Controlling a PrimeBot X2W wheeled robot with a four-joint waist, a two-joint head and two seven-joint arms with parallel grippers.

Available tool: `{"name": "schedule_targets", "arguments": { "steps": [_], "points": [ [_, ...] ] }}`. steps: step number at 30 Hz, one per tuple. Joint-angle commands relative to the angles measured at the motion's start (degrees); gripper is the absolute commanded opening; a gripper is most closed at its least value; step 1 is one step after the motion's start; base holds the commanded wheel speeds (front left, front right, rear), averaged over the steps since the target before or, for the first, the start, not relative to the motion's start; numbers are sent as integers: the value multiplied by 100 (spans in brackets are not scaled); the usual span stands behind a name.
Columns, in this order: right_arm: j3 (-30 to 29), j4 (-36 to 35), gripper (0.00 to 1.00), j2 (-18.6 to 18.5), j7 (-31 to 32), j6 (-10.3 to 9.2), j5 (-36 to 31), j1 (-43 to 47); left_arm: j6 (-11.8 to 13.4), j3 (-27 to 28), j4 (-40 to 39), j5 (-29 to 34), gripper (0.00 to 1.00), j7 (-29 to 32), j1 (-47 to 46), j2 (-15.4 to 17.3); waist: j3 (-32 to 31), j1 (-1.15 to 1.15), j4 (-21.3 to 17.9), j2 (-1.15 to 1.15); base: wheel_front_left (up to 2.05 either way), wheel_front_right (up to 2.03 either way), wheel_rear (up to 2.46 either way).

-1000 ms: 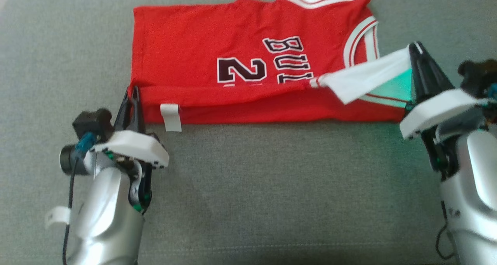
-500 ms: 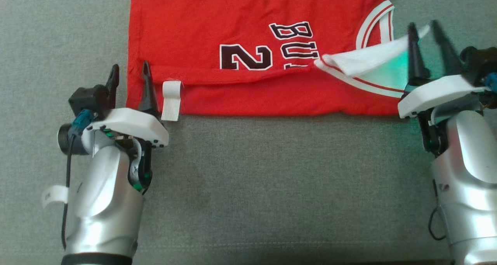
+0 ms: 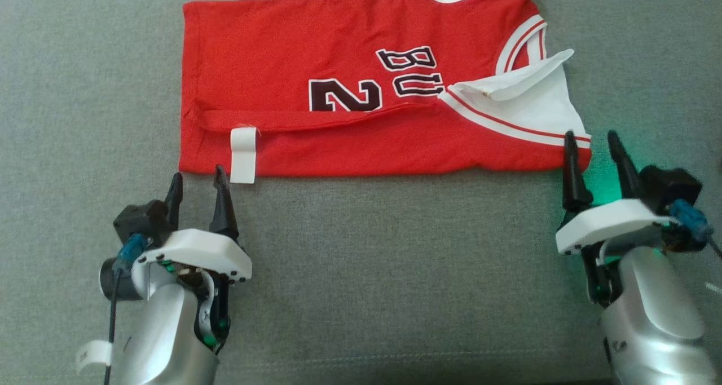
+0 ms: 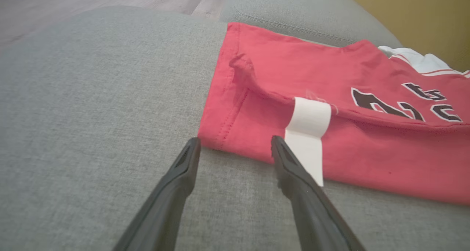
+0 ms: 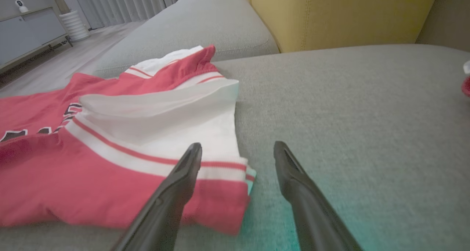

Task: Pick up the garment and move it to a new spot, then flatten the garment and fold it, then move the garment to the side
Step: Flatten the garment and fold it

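The garment (image 3: 350,63) is a red basketball jersey with white trim and dark lettering, lying on the grey cushion with its near long edge folded over. A white label (image 3: 243,154) hangs from that fold. My left gripper (image 3: 196,179) stands open just short of the jersey's near left corner (image 4: 216,133), with nothing between its fingers. At the near right corner (image 5: 227,203) my right gripper (image 3: 590,140) is open too; its left finger lies over the hem and holds nothing. A white sleeve flap (image 3: 530,78) lies loosely folded back.
The grey sofa cushion (image 3: 395,272) stretches wide toward me. A yellow backrest (image 5: 330,12) rises beyond the jersey. A small red and white object (image 5: 466,80) sits at the far right edge of the right wrist view. Floor and curtains lie past the sofa.
Both grippers opened and let go of the jersey's folded edge and white sleeve flap respectively, then drew back toward me. The white sleeve dropped onto the jersey. The camera view shifted as well.
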Motion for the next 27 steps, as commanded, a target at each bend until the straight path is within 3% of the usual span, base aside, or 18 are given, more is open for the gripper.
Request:
{"name": "schedule_targets", "arguments": {
  "steps": [1,13,14,16,17,27],
  "points": [
    [120,-122,100,45,-82,37,10,-50,27,124,-194,-41,100,-34,-46,108,-27,0,-20,0,0,0,0],
    [102,409,100,109,229,37,-261,-48,16,87,-126,-51,100,-34,-20,108,-71,0,70,0,0,0,0],
    [145,444,90,111,264,37,-264,-66,7,95,-109,-56,100,-34,-24,108,-69,0,75,0,0,0,0],
    [240,482,25,117,302,37,-253,-101,-26,120,-42,-72,100,-34,-38,108,-66,0,76,0,0,0,0],
    [276,494,0,118,313,37,-243,-114,-52,133,1,-99,100,-34,-49,108,-65,0,74,0,0,0,0],
    [475,437,0,94,284,37,-84,-260,-200,297,366,-180,100,-34,-303,108,-11,0,-1,0,0,0,0]
  ]
}}
